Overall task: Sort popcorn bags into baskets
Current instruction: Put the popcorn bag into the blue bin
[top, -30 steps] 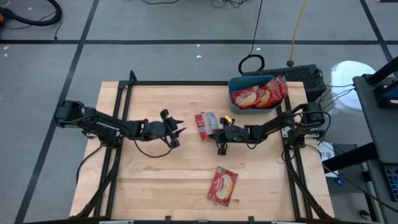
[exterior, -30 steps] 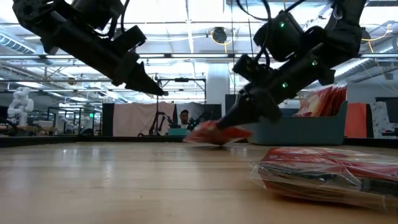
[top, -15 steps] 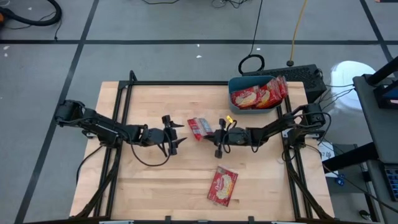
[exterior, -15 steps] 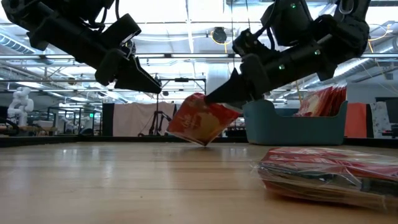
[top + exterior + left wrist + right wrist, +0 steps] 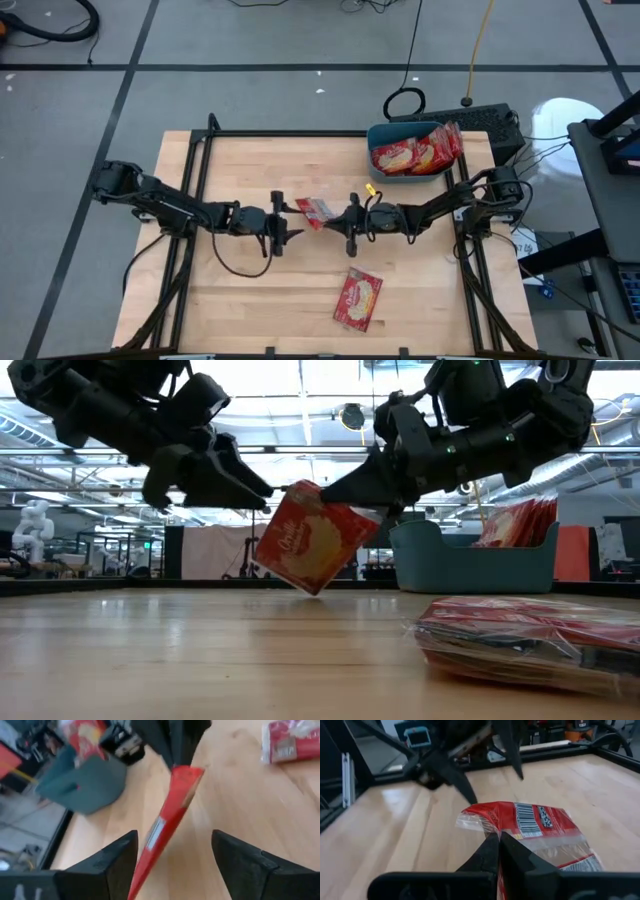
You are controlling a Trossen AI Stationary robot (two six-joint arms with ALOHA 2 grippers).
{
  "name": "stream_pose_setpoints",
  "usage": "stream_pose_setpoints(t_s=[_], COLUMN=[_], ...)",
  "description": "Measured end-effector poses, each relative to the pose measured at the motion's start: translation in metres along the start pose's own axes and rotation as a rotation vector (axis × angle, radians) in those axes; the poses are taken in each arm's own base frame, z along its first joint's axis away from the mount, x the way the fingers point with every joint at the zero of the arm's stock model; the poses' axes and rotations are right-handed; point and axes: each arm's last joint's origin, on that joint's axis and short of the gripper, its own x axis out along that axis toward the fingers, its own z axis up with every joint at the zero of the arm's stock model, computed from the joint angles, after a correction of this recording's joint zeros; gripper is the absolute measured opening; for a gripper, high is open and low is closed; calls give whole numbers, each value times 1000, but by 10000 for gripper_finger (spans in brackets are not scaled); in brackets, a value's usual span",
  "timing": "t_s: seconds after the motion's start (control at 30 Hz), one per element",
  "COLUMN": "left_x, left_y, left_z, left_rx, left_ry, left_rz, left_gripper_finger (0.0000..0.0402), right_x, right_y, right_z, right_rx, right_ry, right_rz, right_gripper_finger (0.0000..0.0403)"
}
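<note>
Glossy plastic-wrapped popcorn bag (image 5: pixel 312 548); pale wood table (image 5: pixel 240 300); smooth teal plastic basket (image 5: pixel 470 565).

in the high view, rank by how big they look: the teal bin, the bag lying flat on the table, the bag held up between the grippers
1. teal bin
2. flat bag
3. held bag, which shows tilted, so its true size may match the flat bag's

Two dark jointed arms, black looping cables, tapered black fingers (image 5: pixel 110 865), yellow tag.

Wooden table (image 5: pixel 250 290) carries popcorn bag (image 5: pixel 358 298) (flat), teal basket (image 5: pixel 378 135).
</note>
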Motion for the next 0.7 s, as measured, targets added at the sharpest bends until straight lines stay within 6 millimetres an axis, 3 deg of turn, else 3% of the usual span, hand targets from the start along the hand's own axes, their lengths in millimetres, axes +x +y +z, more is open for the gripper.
stream_pose_setpoints(t_s=[0.27,0.37,0.47,0.7], left_x=[24,31,38,43], left_y=[-11,-15,-15,-12], left_z=[-7,-13,-16,-17], left_rx=[90,118,126,130], left_ry=[-68,-60,-44,-31], left_rz=[53,56,59,69], left_gripper_finger=[258,240,203,78], right_x=[0,0,0,0], right_y=[0,0,0,0], right_z=[1,1,1,2], right_rx=[20,20,20,18], right_ry=[-12,-14,-13,-14], right_rz=[4,5,6,5], right_gripper_finger=[0,0,0,0])
